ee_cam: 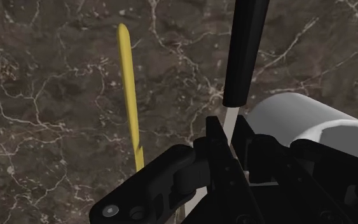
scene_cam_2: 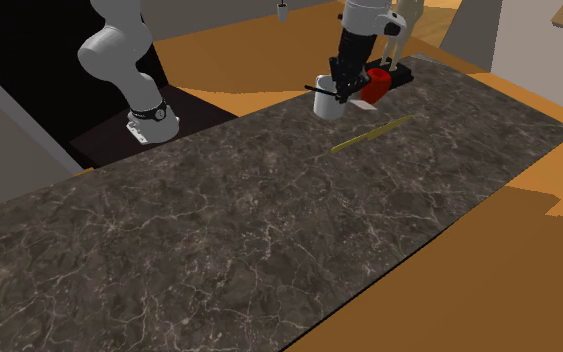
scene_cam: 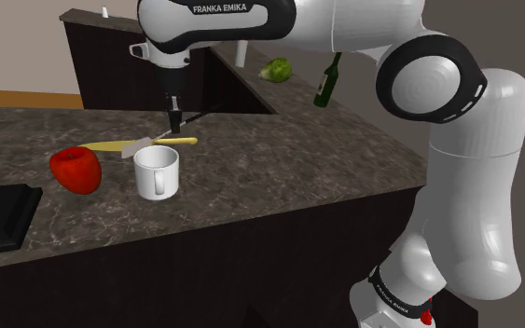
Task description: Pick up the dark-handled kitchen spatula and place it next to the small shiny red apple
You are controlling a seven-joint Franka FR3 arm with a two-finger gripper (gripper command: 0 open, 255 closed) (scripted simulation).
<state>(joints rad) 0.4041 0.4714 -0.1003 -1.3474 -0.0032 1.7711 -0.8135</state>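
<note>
While the gripper [scene_cam: 173, 127] pinches the spatula [ee_cam: 246, 44] at its neck, the red apple [scene_cam: 75, 170] sits toward the shoulder view's lower left.
Its dark handle points away from the apple and the pale blade toward it. The white mug [scene_cam: 158, 172] stands just beside the apple, crowding the placement spot, and a yellow utensil [ee_cam: 130, 102] lies nearby.

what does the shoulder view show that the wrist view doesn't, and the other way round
Shoulder view adds: the red apple beside the white mug, a green bottle and a leafy green vegetable farther back, and the arm.
Wrist view adds: a close look at the hand clasping the spatula at its pale neck, just below the dark handle.
Shared: the hand, spatula, white mug and yellow utensil on the dark marbled counter.
</note>
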